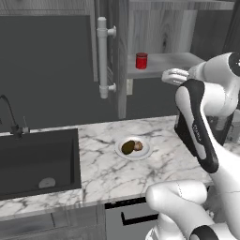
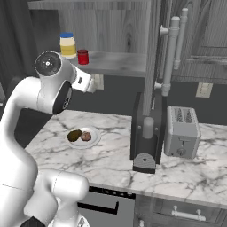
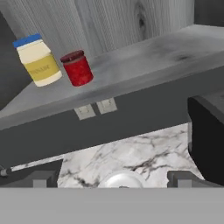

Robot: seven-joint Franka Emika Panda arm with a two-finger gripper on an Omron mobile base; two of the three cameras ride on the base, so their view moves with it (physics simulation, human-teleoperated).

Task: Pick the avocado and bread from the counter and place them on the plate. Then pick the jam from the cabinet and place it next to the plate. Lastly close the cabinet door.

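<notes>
The white plate rests on the marble counter with the dark green avocado and the pinkish-brown bread side by side on it. In the right base view the plate holds the avocado and the bread too. The red jam stands on the cabinet's pale shelf. Its door hangs open, white bar handle outward. My gripper is open in front of the shelf edge, right of the jam and slightly lower. In the hand view the jam is upper left.
A yellow jar with a blue lid stands close beside the jam, to its left. A dark sink with a faucet lies left of the plate. A black coffee machine and a toaster stand on the counter's right.
</notes>
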